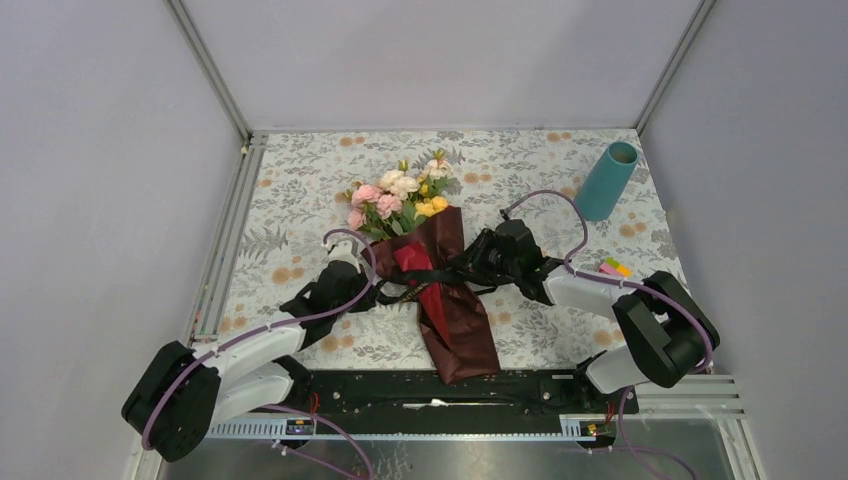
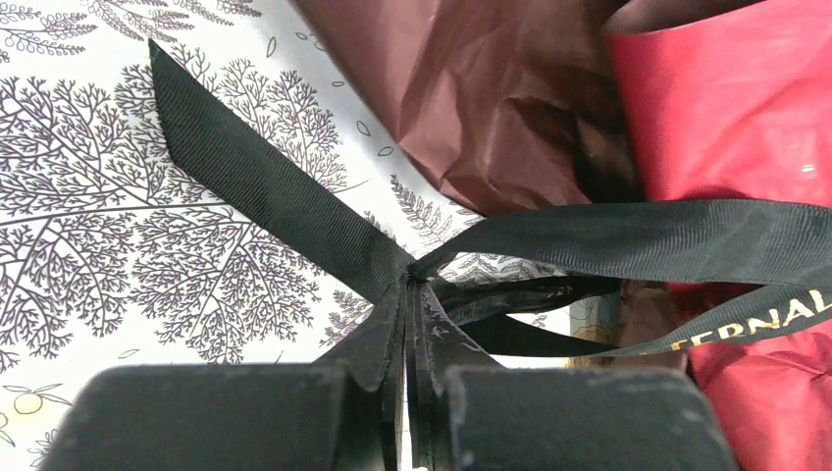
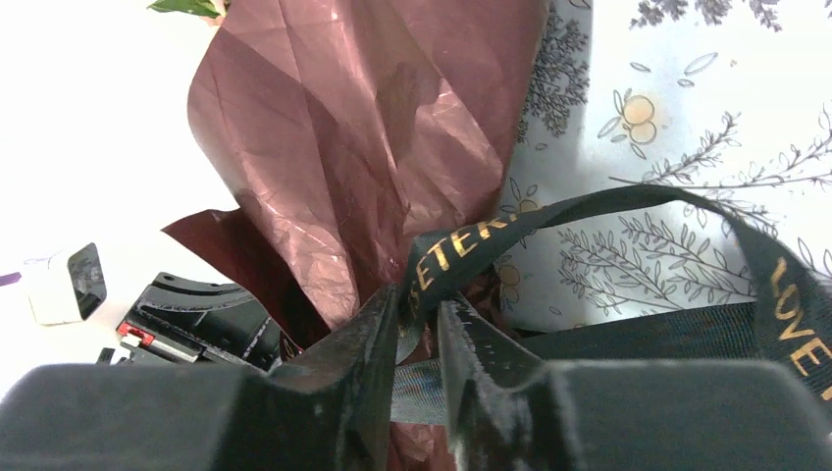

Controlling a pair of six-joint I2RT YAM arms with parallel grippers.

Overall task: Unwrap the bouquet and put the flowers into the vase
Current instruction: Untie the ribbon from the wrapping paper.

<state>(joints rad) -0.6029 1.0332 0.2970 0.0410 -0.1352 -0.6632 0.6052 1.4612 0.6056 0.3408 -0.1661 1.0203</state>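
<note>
My left arm reaches low and forward from the near left corner of the tabletop [image 1: 300,200], its wrist bent in toward the middle. The left gripper [image 2: 407,294] is clenched on the black ribbon [image 2: 255,186], its pads pressed flat together on the woven, matte band, which fans out from the pinch in two strands. My right arm folds in from the near right corner, elbow high, forearm angled across to the wrap. The right gripper [image 3: 420,304] straddles a gold-lettered strand of that ribbon with a narrow gap between its fingers; I cannot tell whether they bite it yet. The bouquet [image 1: 440,290] lies in the middle of the tabletop, a long cone of crinkled, glossy maroon paper over a smoother red sheet, its tail toward the near edge. The flowers [image 1: 395,195], soft pink, cream and yellow heads, point at the far edge. The vase [image 1: 607,180], a plain teal cylinder, stands by the far right corner, well apart from the bouquet.
</note>
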